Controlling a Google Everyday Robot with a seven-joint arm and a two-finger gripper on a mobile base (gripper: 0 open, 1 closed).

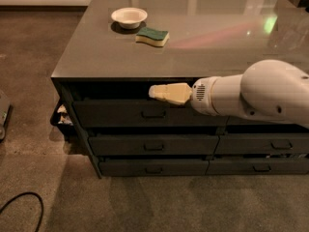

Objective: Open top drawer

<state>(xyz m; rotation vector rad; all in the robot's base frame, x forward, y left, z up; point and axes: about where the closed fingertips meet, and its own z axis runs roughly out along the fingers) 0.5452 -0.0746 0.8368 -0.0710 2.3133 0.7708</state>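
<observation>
The top drawer (116, 113) is the tallest dark grey front on the left column of the cabinet, with a small rectangular pull handle (153, 114) at its centre. It stands pulled out a little, with a dark gap under the countertop. My gripper (153, 92) has cream fingers that reach left from the white arm (260, 93). It sits at the drawer's top edge, just above the handle.
A white bowl (129, 17) and a green and yellow sponge (152, 36) lie on the grey countertop (203, 42). Two lower drawers (153, 145) sit below, with more drawers to the right (260, 144). A black cable (21, 207) lies on the floor at the left.
</observation>
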